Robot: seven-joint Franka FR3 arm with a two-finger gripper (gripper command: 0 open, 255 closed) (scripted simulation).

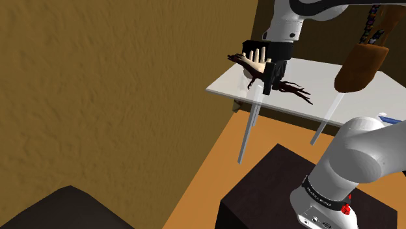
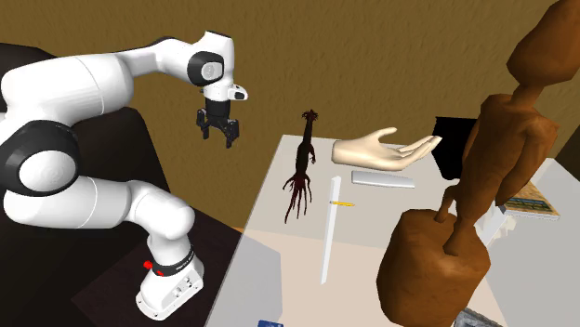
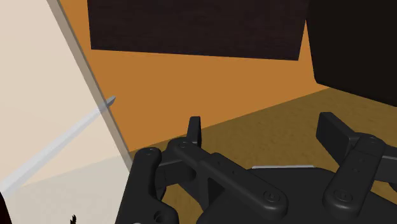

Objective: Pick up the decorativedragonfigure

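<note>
Here, open gripper hangs off the table edge, dragon figure lies alongside

The dark red-brown dragon figure lies flat on the white table, its long axis running roughly along the edge nearest the arm. In the second exterior view its thin tufted end points away from the camera, its splayed branching end toward it. The shoulder view hides its middle behind the gripper. The wrist view shows the black fingers apart with nothing between them, the table's edge just beside them and orange floor beyond. A bare strip of tabletop separates the dragon figure from that edge; on its other side lie a pale hand model, a pencil and a long white bar, with a brown wooden figure nearer the camera
</note>
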